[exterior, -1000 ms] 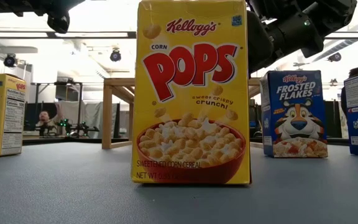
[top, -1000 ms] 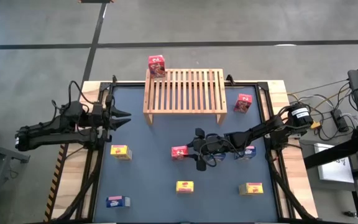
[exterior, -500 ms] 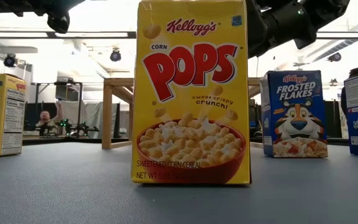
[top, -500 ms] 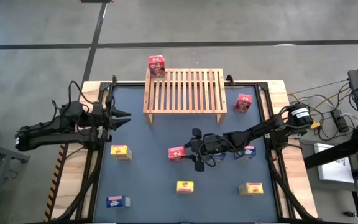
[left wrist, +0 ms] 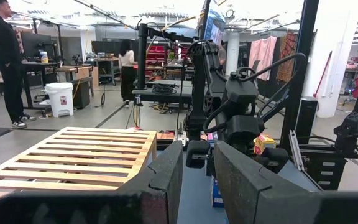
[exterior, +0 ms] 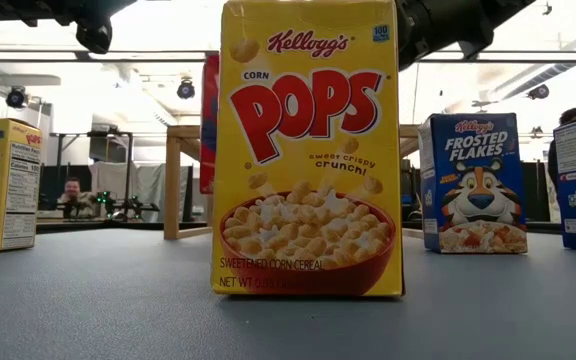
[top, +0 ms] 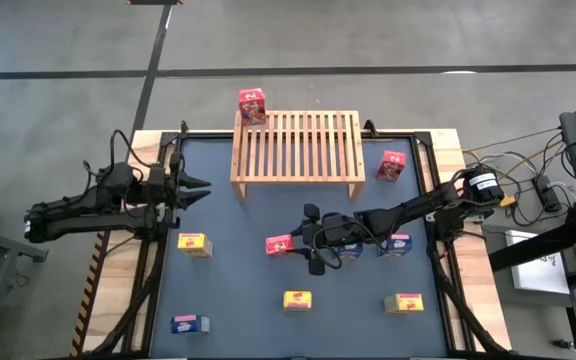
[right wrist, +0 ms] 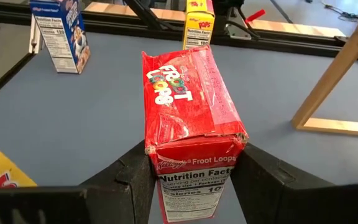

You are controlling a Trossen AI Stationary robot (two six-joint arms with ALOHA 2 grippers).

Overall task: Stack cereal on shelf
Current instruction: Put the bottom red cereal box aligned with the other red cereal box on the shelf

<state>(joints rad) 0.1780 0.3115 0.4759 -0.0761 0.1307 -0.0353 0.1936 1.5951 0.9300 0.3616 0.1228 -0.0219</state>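
Right claw [top: 290, 245]: clenched on a red cereal box [top: 278, 244], held low over mid-surface, in front of the shelf [top: 297, 146].
Left claw [top: 196, 188]: waited empty, nearly closed, at the surface's left edge.
Risk: the crumpled box could twist out of the grip or catch the shelf's front rail.
Count: three red, three yellow, three blue boxes visible; one shelf.

three red cereal boxes [top: 252, 104], three yellow [top: 193, 243], three blue [top: 189, 323], one rack [top: 296, 148].
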